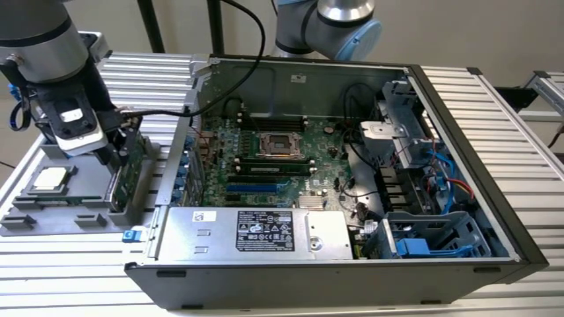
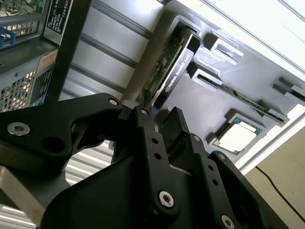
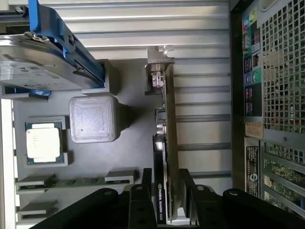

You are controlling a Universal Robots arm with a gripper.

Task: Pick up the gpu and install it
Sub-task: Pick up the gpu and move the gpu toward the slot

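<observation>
We are seeing the gripper (image 3: 164,175) straddling the gpu (image 3: 167,119), which is standing on edge in the tray (image 3: 131,157), at the exterior view's left of the case (image 1: 264,287); it is open, not clamping. Bare table (image 3: 205,119) is separating gpu and case wall

Gpu (image 3: 167,124) end nearest gripper (image 3: 165,174) was covered by it and cut off at picture's edge in first wrist view; it was not gripped. In exterior view, gpu at holder tray (image 1: 49,223) edge beside computer case (image 1: 291,290) was partly hidden behind gripper. Hard drive (image 3: 38,62) was cropped.
</observation>
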